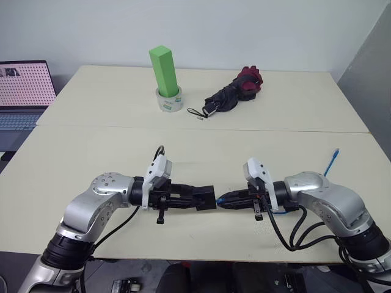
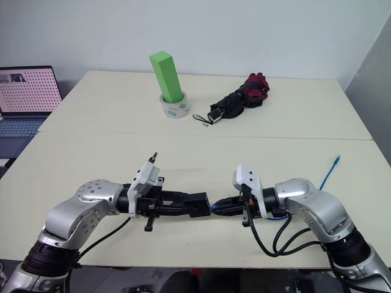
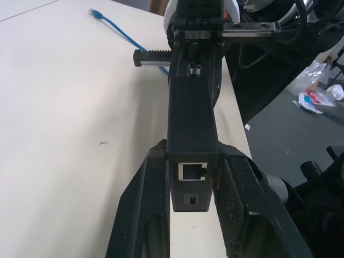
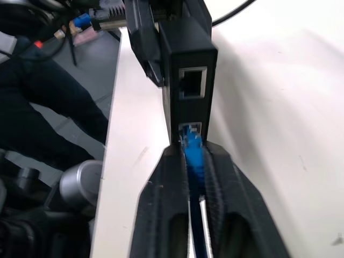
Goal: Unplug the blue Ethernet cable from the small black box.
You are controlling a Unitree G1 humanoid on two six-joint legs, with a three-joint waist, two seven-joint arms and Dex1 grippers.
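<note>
Left claw (image 3: 188, 215) pinching small black box (image 3: 192, 129); right claw (image 4: 198, 177) pinching blue Ethernet cable (image 4: 194, 156) plug, still seated; box's long axis runs claw to claw above desk (image 1: 183, 146).

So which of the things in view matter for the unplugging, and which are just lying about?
In the job:
- small black box, in the left gripper
- blue Ethernet cable, plug at the box's port, between the right gripper fingers

Lying about:
- green block standing in a tape roll
- folded umbrella
- laptop

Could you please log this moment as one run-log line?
left gripper: shut on small black box | right gripper: gripping blue Ethernet cable plug at port | above table
</note>
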